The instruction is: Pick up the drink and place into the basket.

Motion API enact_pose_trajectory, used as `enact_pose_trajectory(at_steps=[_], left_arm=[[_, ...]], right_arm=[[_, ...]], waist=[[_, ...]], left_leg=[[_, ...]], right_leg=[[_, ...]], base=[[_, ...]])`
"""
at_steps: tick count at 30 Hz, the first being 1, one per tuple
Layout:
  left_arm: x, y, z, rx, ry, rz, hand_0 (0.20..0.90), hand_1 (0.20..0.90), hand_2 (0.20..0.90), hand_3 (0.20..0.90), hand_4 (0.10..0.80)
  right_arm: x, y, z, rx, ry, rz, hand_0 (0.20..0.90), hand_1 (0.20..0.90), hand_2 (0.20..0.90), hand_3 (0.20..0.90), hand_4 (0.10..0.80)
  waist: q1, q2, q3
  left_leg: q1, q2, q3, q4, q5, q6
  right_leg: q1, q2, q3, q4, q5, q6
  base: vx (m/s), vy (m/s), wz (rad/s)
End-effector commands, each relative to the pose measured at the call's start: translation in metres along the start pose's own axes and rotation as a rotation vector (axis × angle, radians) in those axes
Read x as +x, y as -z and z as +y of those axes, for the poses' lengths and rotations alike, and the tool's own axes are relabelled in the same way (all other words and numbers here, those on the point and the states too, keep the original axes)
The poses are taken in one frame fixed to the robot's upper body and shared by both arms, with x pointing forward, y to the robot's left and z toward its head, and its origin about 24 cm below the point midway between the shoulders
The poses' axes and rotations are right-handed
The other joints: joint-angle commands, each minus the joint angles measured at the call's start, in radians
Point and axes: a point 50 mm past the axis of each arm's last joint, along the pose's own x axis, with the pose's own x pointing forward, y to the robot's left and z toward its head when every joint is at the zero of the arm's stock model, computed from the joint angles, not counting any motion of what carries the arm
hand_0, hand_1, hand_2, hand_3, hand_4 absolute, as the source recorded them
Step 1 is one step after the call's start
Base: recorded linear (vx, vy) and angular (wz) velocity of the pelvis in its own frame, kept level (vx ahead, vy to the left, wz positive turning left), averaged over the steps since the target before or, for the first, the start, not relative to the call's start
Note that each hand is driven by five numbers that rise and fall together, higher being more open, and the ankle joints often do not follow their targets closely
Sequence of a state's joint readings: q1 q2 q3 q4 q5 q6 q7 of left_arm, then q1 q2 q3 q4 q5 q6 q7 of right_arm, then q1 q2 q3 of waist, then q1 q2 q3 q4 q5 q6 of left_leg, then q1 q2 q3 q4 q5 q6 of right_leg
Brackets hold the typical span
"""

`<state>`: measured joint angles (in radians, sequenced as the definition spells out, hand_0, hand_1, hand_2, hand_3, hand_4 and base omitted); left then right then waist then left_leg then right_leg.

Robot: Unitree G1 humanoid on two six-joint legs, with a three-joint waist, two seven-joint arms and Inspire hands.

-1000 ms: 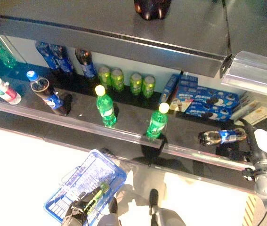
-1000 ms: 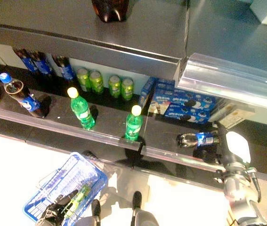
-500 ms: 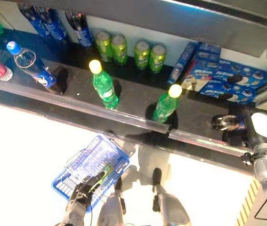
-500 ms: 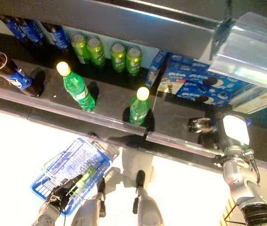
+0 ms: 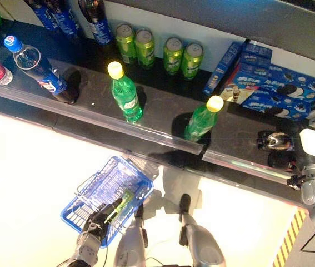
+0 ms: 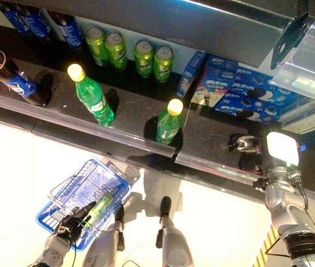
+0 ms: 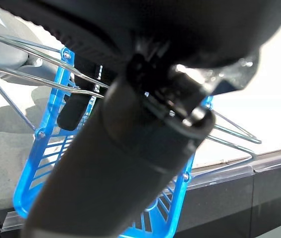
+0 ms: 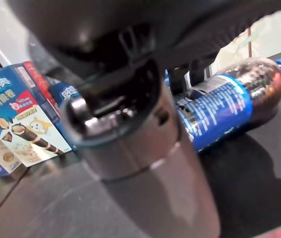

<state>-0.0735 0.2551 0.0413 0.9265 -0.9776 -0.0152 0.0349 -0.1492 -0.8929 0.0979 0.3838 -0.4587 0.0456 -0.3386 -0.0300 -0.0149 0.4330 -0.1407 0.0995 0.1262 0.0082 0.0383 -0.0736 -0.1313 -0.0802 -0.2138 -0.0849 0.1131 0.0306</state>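
Observation:
A cola bottle with a blue label lies on its side on the dark shelf, at the right. My right hand is over its middle. In the right wrist view its dark fingers rest on the bottle while the thumb stands clear of it. The blue wire basket hangs low on the left over the floor. My left hand is curled round its wire handle. A green-yellow strip shows by that hand in the basket.
Two green bottles and a cola bottle stand behind the shelf's clear front rail. Green cans and blue biscuit boxes fill the back. An upper shelf overhangs. Yellow-black floor tape lies at the right.
The camera has tilted down, shifting the whole picture. My right hand has come up against the lying cola bottle and now hides its middle. The left hand still holds the basket.

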Motion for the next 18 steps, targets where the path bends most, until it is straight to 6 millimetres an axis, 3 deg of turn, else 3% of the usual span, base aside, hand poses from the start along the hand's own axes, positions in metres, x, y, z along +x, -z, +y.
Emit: enact_pose_trajectory(at_steps=[1, 6, 7, 8, 9, 10, 11, 18], left_arm=[[-0.005, -0.022, 0.019, 0.04, -0.023, -0.08, 0.3, 0.3, 0.3, 0.2, 0.1], [-0.004, -0.025, 0.017, 0.043, -0.022, -0.084, 0.3, 0.3, 0.3, 0.2, 0.1], [-0.004, -0.026, 0.017, 0.046, -0.02, -0.084, 0.3, 0.3, 0.3, 0.2, 0.1], [-0.003, -0.026, 0.016, 0.048, -0.015, -0.084, 0.3, 0.3, 0.3, 0.2, 0.1], [-0.003, -0.026, 0.016, 0.048, -0.013, -0.084, 0.3, 0.3, 0.3, 0.2, 0.1], [-0.003, -0.026, 0.016, 0.049, -0.012, -0.085, 0.3, 0.3, 0.3, 0.2, 0.1], [-0.003, -0.028, 0.015, 0.047, -0.006, -0.089, 0.3, 0.3, 0.3, 0.2, 0.1], [-0.003, -0.029, 0.013, 0.043, -0.001, -0.088, 0.3, 0.3, 0.3, 0.2, 0.1]], right_arm=[[0.01, 0.025, -0.021, -0.192, -0.025, 0.07, 0.9, 0.9, 0.9, 0.9, 0.8], [0.012, 0.022, -0.012, -0.161, -0.104, 0.068, 0.9, 0.9, 0.9, 0.9, 0.8], [0.012, 0.022, -0.011, -0.159, -0.121, 0.065, 0.836, 0.836, 0.836, 0.826, 0.726], [0.013, 0.021, -0.008, -0.157, -0.148, 0.057, 0.554, 0.554, 0.554, 0.496, 0.396], [0.013, 0.021, -0.007, -0.156, -0.153, 0.055, 0.401, 0.401, 0.401, 0.318, 0.218], [0.014, 0.021, -0.007, -0.159, -0.157, 0.052, 0.401, 0.401, 0.401, 0.318, 0.218], [0.015, 0.02, -0.006, -0.163, -0.168, 0.041, 0.3, 0.3, 0.3, 0.2, 0.1], [0.011, 0.024, 0.002, -0.145, -0.188, 0.05, 0.3, 0.3, 0.3, 0.2, 0.1]], waist=[[0.015, -0.009, -0.047], [0.017, -0.005, -0.039], [0.018, -0.004, -0.038], [0.018, -0.002, -0.034], [0.019, -0.002, -0.032], [0.019, -0.001, -0.031], [0.019, 0.0, -0.026], [0.02, 0.004, -0.019]], left_leg=[[-0.106, 0.03, -0.023, 0.091, 0.021, -0.007], [-0.116, 0.027, -0.024, 0.102, 0.021, -0.008], [-0.118, 0.027, -0.024, 0.105, 0.02, -0.008], [-0.122, 0.026, -0.025, 0.113, 0.019, -0.009], [-0.125, 0.025, -0.025, 0.119, 0.018, -0.009], [-0.127, 0.024, -0.025, 0.123, 0.017, -0.009], [-0.138, 0.021, -0.025, 0.143, 0.013, -0.008], [-0.16, 0.019, -0.023, 0.209, -0.006, -0.007]], right_leg=[[-0.058, -0.048, 0.032, 0.142, -0.075, 0.055], [-0.067, -0.049, 0.026, 0.153, -0.078, 0.05], [-0.069, -0.049, 0.025, 0.156, -0.079, 0.049], [-0.072, -0.05, 0.022, 0.163, -0.082, 0.046], [-0.074, -0.05, 0.021, 0.168, -0.084, 0.044], [-0.076, -0.049, 0.02, 0.171, -0.086, 0.043], [-0.084, -0.049, 0.016, 0.189, -0.092, 0.037], [-0.092, -0.049, 0.004, 0.24, -0.118, 0.021]], base=[[-0.037, -0.022, 0.01], [0.0, 0.0, 0.0], [0.0, 0.0, 0.0], [0.0, 0.0, 0.0], [0.0, 0.0, 0.0], [-0.044, 0.01, 0.0], [-0.037, 0.009, 0.01], [-0.007, 0.003, 0.01]])
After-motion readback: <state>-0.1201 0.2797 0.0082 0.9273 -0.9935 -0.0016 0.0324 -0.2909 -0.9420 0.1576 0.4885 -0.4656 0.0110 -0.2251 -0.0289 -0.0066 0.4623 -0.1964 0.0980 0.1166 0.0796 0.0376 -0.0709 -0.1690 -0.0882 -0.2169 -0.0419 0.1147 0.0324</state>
